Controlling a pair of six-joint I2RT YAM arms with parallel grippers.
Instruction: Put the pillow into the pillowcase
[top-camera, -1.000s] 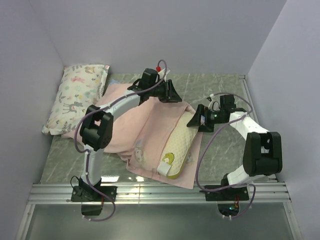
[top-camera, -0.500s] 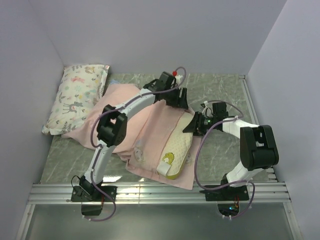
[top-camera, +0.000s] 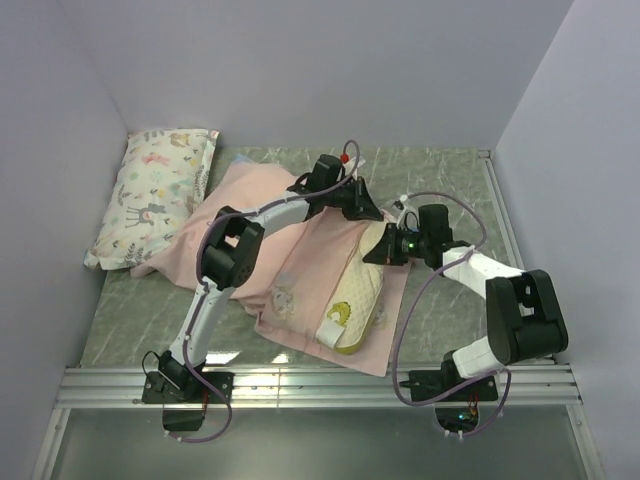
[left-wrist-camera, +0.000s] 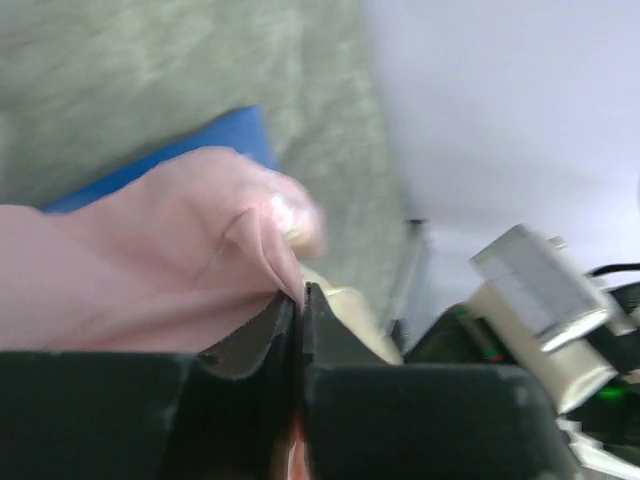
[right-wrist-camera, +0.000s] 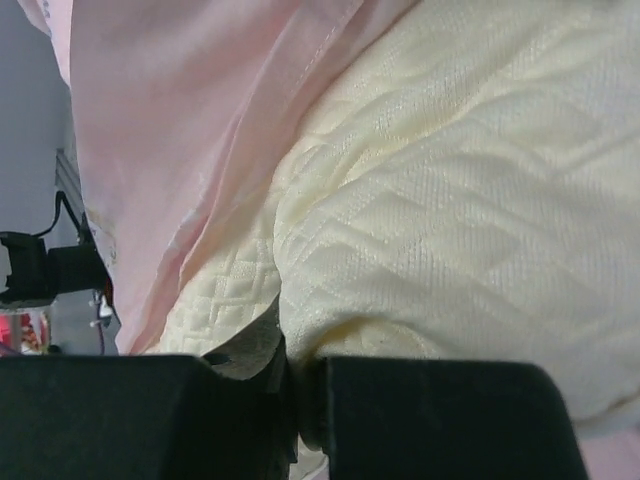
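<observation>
A grey-green marbled table (top-camera: 450, 175) sits boxed in by plain, pale lavender walls: a back wall (top-camera: 330, 70), a left wall (top-camera: 50, 200) and a right wall (top-camera: 590, 170). A ribbed aluminium rail (top-camera: 320, 385) runs along its near edge, catching soft, even light.

The big cream quilted pillow (right-wrist-camera: 450, 200) fills most of the picture. The thin pink cloth pillowcase (right-wrist-camera: 190, 120) lies over its left side. The black right gripper (right-wrist-camera: 297, 400) pinches the pillow's edge, fingers pressed together.
</observation>
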